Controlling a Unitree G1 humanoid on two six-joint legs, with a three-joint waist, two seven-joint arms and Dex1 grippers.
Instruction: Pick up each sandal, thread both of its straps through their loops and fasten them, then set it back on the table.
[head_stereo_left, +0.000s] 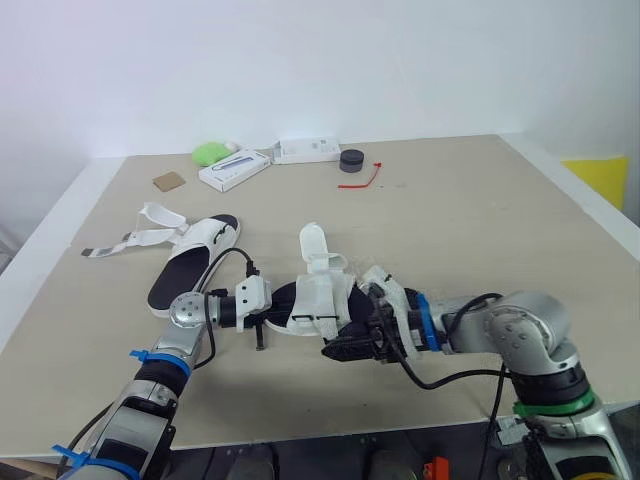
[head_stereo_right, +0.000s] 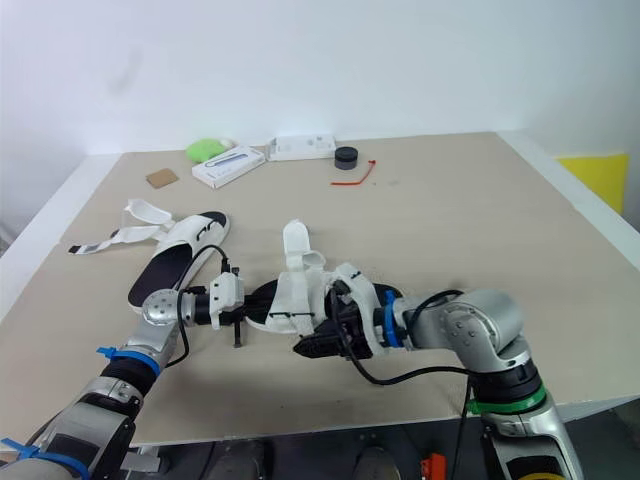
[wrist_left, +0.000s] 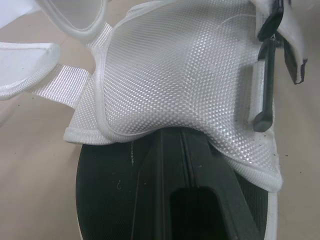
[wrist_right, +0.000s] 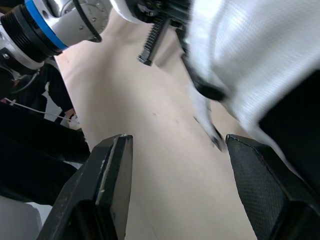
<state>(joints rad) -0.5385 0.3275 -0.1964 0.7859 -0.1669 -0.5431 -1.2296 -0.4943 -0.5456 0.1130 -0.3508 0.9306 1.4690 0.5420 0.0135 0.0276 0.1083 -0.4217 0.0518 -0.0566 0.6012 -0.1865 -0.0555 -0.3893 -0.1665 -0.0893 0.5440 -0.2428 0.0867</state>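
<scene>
While the left gripper is clamping a sandal near the table's front edge, the right gripper is partly open beside it. The other sandal is lying nearer the left edge.

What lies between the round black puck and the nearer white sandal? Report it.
A thin red tie beside the round black puck, then bare beige tabletop up to the white mesh sandal, in the left eye view.

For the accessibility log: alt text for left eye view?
Both robot arms meet at a white sandal with a black sole near the table's front edge, left hand at one end, right hand at the other. A second sandal lies further left, straps splayed loose; small items line the far edge.
</scene>
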